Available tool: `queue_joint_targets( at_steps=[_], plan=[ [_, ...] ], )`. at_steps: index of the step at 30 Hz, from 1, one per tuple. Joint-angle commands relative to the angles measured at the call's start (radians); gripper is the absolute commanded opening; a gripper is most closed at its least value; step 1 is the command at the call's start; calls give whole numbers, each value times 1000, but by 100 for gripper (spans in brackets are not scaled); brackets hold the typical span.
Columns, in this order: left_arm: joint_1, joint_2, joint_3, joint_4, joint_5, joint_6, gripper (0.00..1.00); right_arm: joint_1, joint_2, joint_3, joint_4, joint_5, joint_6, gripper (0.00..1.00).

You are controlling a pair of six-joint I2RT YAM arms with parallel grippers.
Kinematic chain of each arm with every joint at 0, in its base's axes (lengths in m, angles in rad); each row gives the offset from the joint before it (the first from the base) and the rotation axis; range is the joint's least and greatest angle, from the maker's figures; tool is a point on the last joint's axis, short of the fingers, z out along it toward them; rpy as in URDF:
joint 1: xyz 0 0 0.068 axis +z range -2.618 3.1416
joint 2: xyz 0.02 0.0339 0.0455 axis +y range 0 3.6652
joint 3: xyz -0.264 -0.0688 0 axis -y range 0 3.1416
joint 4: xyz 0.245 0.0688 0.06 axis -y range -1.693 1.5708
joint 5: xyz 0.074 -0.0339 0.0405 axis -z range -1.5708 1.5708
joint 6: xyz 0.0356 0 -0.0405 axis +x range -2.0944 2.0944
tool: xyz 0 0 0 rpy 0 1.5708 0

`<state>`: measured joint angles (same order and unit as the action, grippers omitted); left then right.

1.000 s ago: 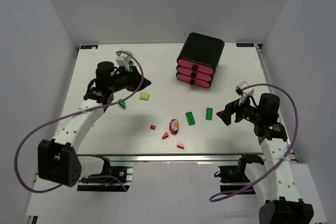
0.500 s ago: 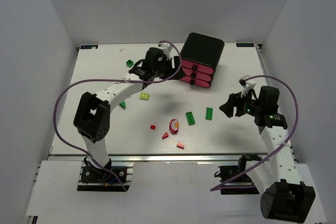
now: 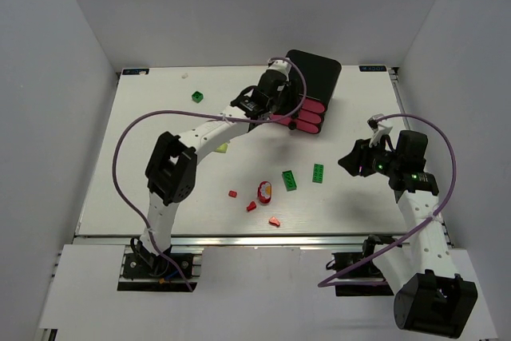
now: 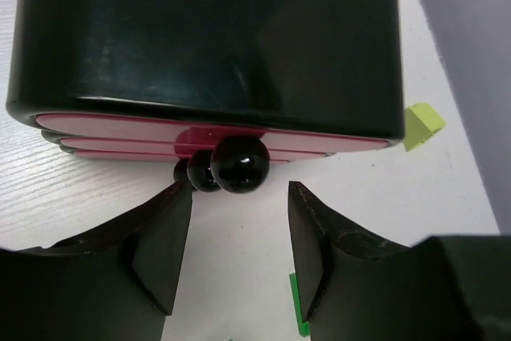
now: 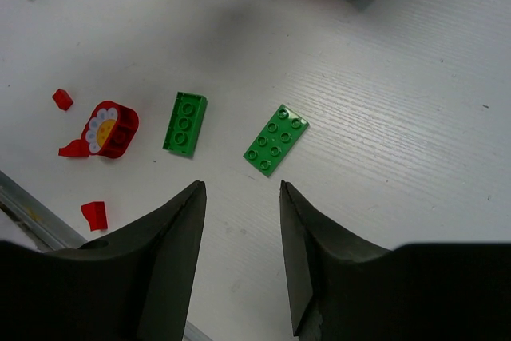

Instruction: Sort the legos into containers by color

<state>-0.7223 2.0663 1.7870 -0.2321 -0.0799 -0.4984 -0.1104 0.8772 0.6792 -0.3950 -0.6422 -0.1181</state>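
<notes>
Three pink drawers [image 3: 306, 116] are stacked in the black cabinet [image 3: 315, 76] toward the far right of the worktop [image 3: 359, 109]. The left end effector [image 4: 239, 197] is still moving just in front of them, jaws partway open. The top black knob [image 4: 239, 163] is lined up just past the fingertips [image 4: 180, 197], and nothing is gripped or touched.

The right end effector [image 5: 239, 197] hovers over the near right side, also about half open and empty. The bricks are all loose on the worktop:
- A dark green plate [image 5: 185, 122] and a second green plate [image 5: 275, 140] lie near each other, not touching, near-centre.
- Just left of them is a red flower piece [image 5: 112, 128], with small red bits [image 3: 251, 206] scattered around it.
- The lime block [image 4: 421, 125] peeks out from under the left arm.
- The green cube [image 3: 197, 97] sits alone at the far left, well apart from everything.
</notes>
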Motion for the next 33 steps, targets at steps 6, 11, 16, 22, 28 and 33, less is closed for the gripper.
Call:
queue_joint_targets(
  at_steps=[6, 11, 16, 22, 28, 33],
  plan=[
    [-28, 48, 109, -64, -100, 9, 61, -8, -10, 34, 10, -1, 11, 47],
    [-28, 69, 133, -72, -107, 12, 62, -9, -12, 33, 10, -1, 11, 47],
    [-37, 94, 158, -73, -121, 6, 56, -8, -14, 28, 15, -5, 11, 47],
    [-37, 118, 190, -85, -133, 1, 49, -8, -17, 28, 15, -5, 11, 47],
    [-46, 97, 175, -98, -138, 1, 30, -8, -21, 23, 16, -2, 11, 47],
    [-55, -10, 36, -49, -133, 18, 23, -8, -26, 22, 16, 1, 9, 46]
  ],
)
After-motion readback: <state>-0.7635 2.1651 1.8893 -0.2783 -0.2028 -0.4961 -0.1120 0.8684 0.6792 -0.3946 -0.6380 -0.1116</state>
